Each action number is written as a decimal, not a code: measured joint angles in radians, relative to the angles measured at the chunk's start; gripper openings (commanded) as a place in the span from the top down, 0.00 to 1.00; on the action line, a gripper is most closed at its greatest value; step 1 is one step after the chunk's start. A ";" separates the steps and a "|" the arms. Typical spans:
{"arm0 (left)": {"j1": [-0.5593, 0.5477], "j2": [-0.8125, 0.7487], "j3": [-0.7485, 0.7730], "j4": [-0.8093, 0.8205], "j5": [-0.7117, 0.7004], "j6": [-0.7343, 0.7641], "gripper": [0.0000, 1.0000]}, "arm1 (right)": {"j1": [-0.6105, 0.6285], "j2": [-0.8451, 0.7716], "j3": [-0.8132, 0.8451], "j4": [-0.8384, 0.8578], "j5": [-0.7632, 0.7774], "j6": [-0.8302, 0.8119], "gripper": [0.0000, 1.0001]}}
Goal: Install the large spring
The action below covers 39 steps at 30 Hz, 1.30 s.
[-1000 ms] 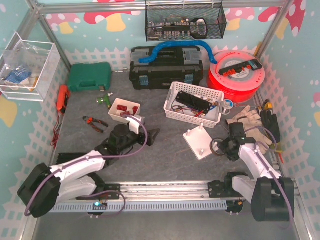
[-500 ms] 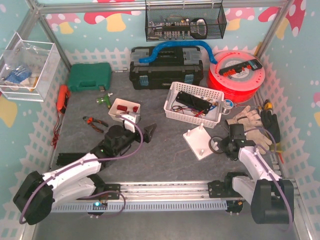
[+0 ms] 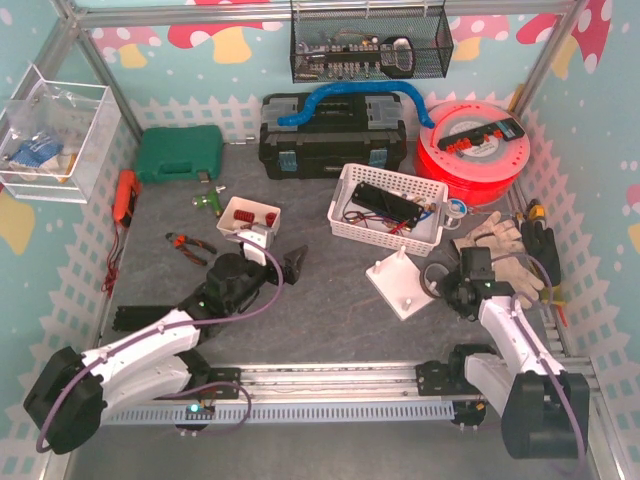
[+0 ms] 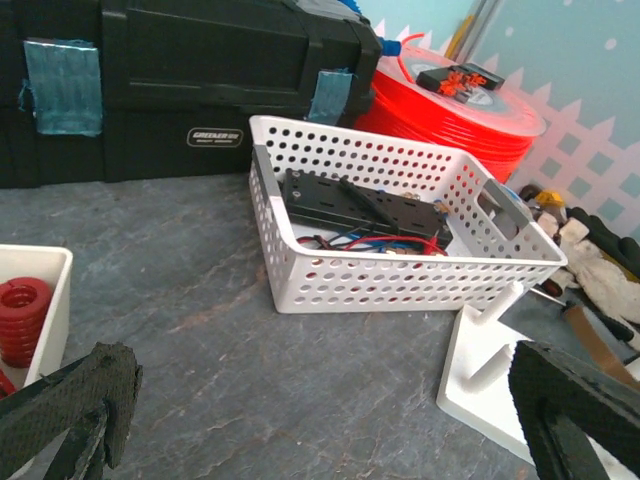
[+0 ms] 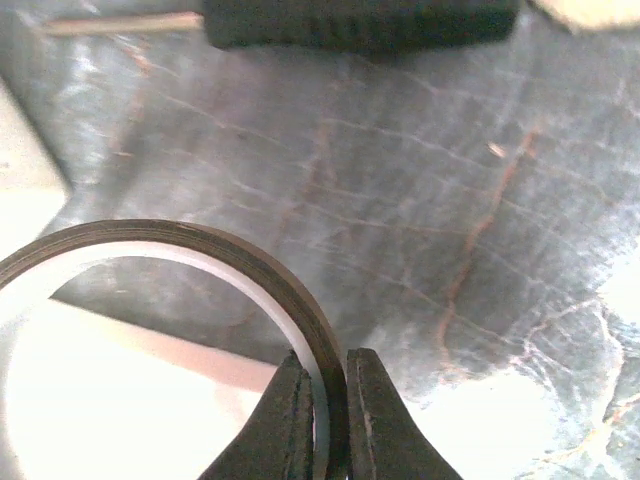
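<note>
Beside the white pegged stand (image 3: 398, 290), the right gripper (image 5: 324, 372) pinches a dark ring (image 5: 250, 262), perhaps a roll of tape. Left gripper (image 4: 320, 400) gapes wide by a small white box (image 4: 48, 262) of red coils (image 4: 20, 318).

The right gripper (image 5: 322, 365) closes: its fingers (image 5: 288, 420), apart a second ago, now pinch the wall of the ring (image 5: 215, 243). Gripper and ring also travel away from the arm bases, from off the stand's (image 3: 400, 285) right corner to alongside its far right edge. The left gripper (image 3: 292, 262) shifts slightly farther back, on the stand's left. The left arm stretches out, its elbow sinking lower and farther from the stand.
</note>
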 measured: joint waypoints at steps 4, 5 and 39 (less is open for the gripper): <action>0.000 -0.001 -0.003 0.000 -0.015 0.000 0.01 | 0.000 -0.048 0.045 -0.026 -0.011 -0.012 1.00; 0.000 -0.001 -0.004 0.000 -0.017 0.000 0.01 | 0.000 -0.063 0.056 -0.033 -0.016 -0.014 1.00; 0.000 -0.105 -0.046 -0.010 -0.171 -0.001 0.01 | -0.209 0.175 0.195 0.125 0.367 0.024 0.84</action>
